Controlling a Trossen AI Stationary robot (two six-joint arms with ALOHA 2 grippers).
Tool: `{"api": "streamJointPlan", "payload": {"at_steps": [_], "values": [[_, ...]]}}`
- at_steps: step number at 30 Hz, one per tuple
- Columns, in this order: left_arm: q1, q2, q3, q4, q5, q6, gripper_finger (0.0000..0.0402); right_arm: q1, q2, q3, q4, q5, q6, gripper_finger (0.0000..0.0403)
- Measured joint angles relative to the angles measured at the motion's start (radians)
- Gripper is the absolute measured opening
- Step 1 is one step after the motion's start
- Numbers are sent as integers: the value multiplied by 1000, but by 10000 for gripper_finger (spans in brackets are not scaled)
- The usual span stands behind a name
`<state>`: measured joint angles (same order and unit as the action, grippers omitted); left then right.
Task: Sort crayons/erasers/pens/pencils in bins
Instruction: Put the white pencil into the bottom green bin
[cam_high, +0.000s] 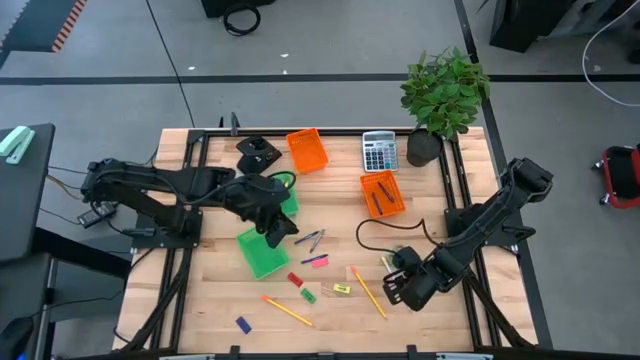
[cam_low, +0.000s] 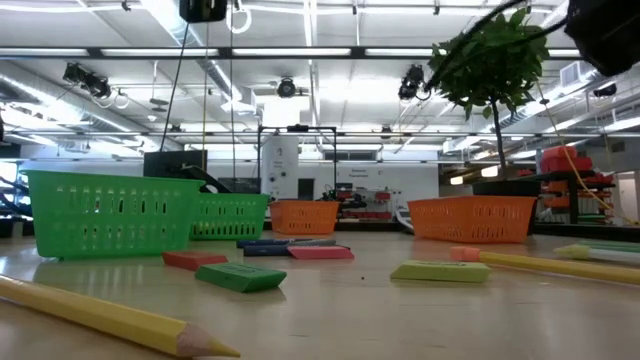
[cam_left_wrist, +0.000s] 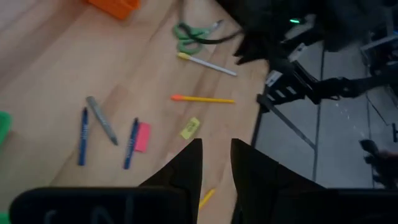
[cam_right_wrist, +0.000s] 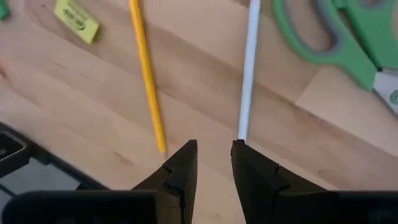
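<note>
My left gripper (cam_high: 278, 232) hangs open and empty above the near green bin (cam_high: 262, 252); its wrist view looks down on two blue pens (cam_left_wrist: 83, 135), a grey pen (cam_left_wrist: 102, 120) and a pink eraser (cam_left_wrist: 143, 137). My right gripper (cam_high: 392, 290) hovers open over the table's near right part, pointing down. A white stick's end (cam_right_wrist: 241, 127) lies just ahead of one of its fingertips, and a yellow pencil (cam_right_wrist: 147, 74) lies beside it. Red (cam_high: 294, 279), green (cam_high: 308, 296), yellow (cam_high: 342, 289) and blue (cam_high: 242, 324) erasers lie flat on the table.
A second green bin (cam_high: 287, 196) and two orange bins (cam_high: 308, 150) (cam_high: 382, 193) stand farther back, with a grey calculator (cam_high: 378, 152) and a potted plant (cam_high: 445, 95). Green-handled scissors (cam_right_wrist: 323, 37) lie by my right gripper. Another pencil (cam_high: 288, 310) lies near the front edge.
</note>
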<state>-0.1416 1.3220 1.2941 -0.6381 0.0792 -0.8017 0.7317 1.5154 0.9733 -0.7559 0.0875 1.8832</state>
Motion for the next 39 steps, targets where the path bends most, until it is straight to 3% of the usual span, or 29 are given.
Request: {"api": "streamJointPlan", "payload": {"at_steps": [8, 14, 18, 23, 27, 39], "values": [[-39, 0, 31, 1, -31, -26, 78, -16, 0, -97, 42, -33, 11, 106], [-50, 0, 33, 29, -130, -25, 73, 22, 5, -127, 130, 90, 111, 106], [-45, 0, 34, 79, -155, -16, 75, 22, 15, -131, 72, 164, 65, 106], [-45, 0, 34, 132, -172, -13, 71, 15, 29, -159, 126, 203, 27, 106], [-45, 5, 34, 167, -218, 2, 69, 9, 38, -188, 168, 201, 17, 106], [-46, 5, 34, 217, -203, 28, 62, -3, 158, -185, 279, 194, -42, 106]]}}
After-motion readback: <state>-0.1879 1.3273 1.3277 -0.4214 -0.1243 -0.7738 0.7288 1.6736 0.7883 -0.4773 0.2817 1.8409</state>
